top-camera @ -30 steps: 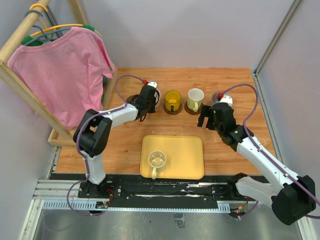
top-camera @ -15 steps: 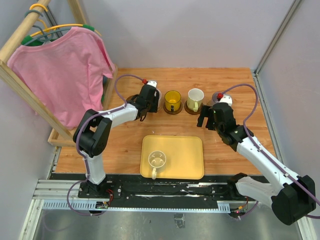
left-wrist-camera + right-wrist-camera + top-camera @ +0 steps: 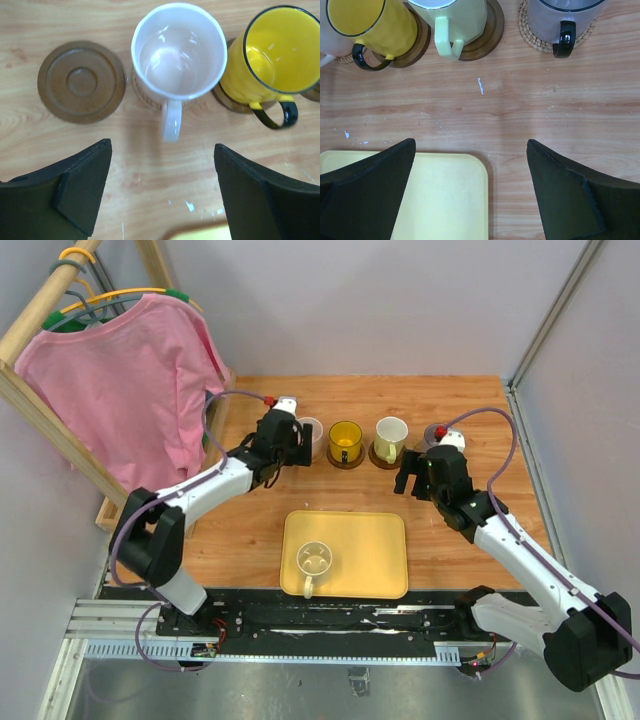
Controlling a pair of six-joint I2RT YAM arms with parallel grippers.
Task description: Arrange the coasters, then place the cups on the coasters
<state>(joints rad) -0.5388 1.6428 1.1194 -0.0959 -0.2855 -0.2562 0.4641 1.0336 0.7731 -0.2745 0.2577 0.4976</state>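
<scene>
Done: four cups sit on coasters in a row at 12 o'clock on the bench: pale pink cup, amber cup, white-green cup, greyish cup.
Remaining: the cream cup sits in the yellow tray at 6 o'clock. One brown coaster is bare (at 9 o'clock of the pink cup).
Left jaws: apart, empty, above the pink cup.
Right jaws: apart, empty.

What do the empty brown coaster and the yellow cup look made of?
The brown coaster is likely wood with a matte finish, judging by its turned concentric rings. The yellow cup is probably glazed ceramic or enamel with a glossy finish: its wall is opaque and it shows bright highlights.
</scene>
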